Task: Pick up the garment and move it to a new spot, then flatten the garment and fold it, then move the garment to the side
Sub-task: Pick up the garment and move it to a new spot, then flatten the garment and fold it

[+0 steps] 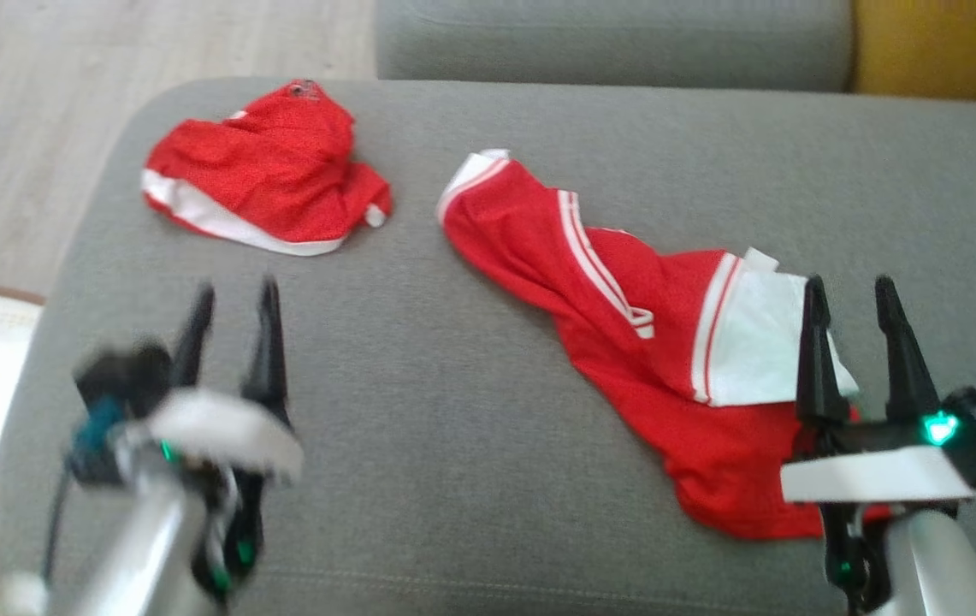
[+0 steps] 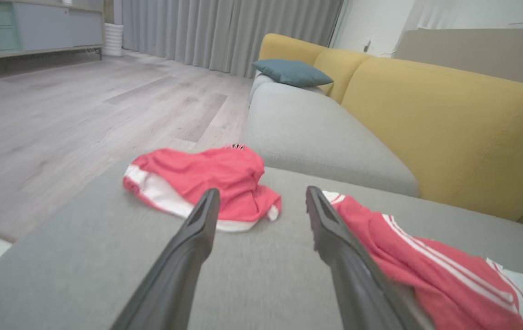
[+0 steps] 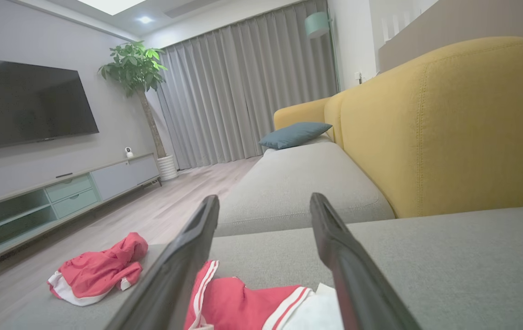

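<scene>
The nearest risk is under the right gripper (image 1: 848, 287). It is poised over the near right end of the striped garment (image 1: 616, 359), which lies rumpled across the middle and right of the grey cushion (image 1: 453, 411). Closing there would likely pinch several stacked layers, so the cloth would lift as a lump rather than open out. Farther off, the bunched garment (image 1: 269, 175) rests at the cushion's far left corner, close to the rim. A careless sweep of the left gripper (image 1: 237, 291) could nudge it onto the floor (image 1: 8, 103).

Both arms reach in from the cushion's near edge, fingers pointing towards its far side. Each gripper's fingers stand apart with nothing between them. The left one hangs above bare cushion at the near left.
</scene>
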You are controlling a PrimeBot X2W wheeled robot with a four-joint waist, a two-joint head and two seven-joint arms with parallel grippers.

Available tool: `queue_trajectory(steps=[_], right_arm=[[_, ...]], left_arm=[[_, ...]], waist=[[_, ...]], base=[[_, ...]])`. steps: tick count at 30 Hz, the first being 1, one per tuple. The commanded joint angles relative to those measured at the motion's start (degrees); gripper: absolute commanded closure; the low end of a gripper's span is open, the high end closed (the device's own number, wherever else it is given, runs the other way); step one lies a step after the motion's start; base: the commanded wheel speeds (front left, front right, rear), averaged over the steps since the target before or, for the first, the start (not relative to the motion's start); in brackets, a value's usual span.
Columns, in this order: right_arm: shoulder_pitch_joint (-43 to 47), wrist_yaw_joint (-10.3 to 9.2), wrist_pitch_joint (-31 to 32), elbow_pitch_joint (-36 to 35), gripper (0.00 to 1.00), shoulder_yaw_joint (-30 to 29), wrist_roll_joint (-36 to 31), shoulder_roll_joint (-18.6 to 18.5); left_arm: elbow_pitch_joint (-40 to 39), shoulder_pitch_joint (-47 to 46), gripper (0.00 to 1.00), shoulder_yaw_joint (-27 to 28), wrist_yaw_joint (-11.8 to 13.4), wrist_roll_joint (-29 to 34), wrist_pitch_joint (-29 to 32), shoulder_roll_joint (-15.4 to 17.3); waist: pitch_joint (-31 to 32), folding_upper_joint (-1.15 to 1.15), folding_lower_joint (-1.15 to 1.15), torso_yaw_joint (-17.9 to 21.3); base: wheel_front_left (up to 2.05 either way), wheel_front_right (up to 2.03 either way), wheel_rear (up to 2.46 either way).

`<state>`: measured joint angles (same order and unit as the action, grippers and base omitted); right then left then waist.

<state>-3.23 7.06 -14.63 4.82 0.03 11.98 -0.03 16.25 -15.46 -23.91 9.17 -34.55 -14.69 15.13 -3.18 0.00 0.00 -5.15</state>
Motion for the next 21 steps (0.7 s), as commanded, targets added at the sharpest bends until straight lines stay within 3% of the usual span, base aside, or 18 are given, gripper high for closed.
queue_trajectory(steps=[1, 6, 12, 19, 21], right_arm=[[-0.66, 0.43, -0.37, -1.61, 0.00, 0.99, -0.61, 0.03], [1.00, 0.43, -0.37, -1.16, 0.00, 0.47, -1.27, 0.03], [-0.29, 0.43, -0.37, 1.72, 0.00, -3.41, -3.01, 0.03], [-8.04, 0.43, 0.21, 17.57, 0.00, -11.27, -6.09, 0.03], [-11.80, 0.43, 0.54, 25.32, 0.00, -13.82, -5.78, 0.03]], left_arm=[[-3.76, 0.11, 0.00, 3.03, 0.41, 2.01, -0.30, 0.22], [-10.21, 8.19, 0.00, 7.22, 0.80, 5.94, -0.30, -4.69], [-11.68, 10.22, 0.00, 8.89, -1.63, 8.58, -0.30, -7.69], [-10.26, 9.12, 0.00, 9.29, -4.98, 11.33, -0.30, -9.13], [-9.65, 8.85, 0.00, 9.50, -6.03, 11.80, -0.30, -9.82]], waist=[[1.14, 0.00, 0.00, -1.52], [1.51, 0.00, 0.00, -2.52], [0.17, 0.00, 0.00, -3.30], [-3.12, 0.00, 0.00, -3.78], [-4.55, 0.00, 0.00, -3.93]], base=[[0.00, 0.00, 0.00], [0.00, 0.00, 0.00], [0.00, 0.00, 0.00], [0.00, 0.00, 0.00], [0.00, 0.00, 0.00]])
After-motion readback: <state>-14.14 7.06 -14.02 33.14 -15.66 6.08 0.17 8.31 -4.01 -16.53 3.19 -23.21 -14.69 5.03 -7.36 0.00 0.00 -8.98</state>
